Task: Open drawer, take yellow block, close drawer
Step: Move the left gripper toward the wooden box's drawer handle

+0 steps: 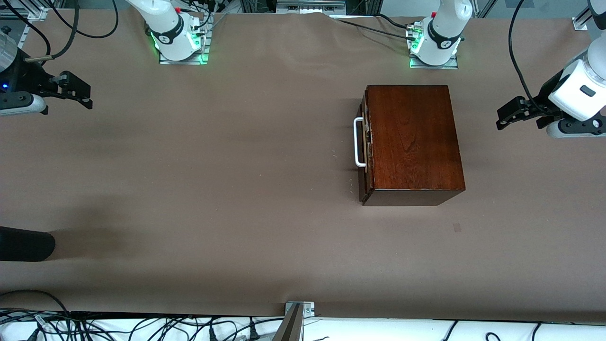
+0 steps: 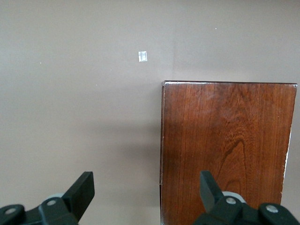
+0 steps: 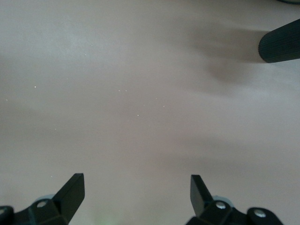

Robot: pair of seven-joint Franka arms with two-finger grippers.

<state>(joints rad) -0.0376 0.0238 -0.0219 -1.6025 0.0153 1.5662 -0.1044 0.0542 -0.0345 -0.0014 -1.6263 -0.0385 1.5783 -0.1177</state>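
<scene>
Drawer (image 1: 365, 147) shut flush in the wooden box (image 1: 412, 137), white handle (image 1: 359, 142) facing the right arm's end of the table (image 1: 213, 189). Yellow block nowhere visible. Left gripper (image 1: 517, 113) up over the left arm's end of the table, beside the box, fingers (image 2: 80, 192) spread wide, holding nothing. Right gripper (image 1: 75, 90) over the right arm's end, likewise wide open and empty. Both arms waiting.

The box (image 1: 414, 142) is glossy reddish-brown wood with dark grain streaks; its handle (image 1: 359, 142) is white. The table (image 1: 189, 189) is plain brown. Both grippers are black.
</scene>
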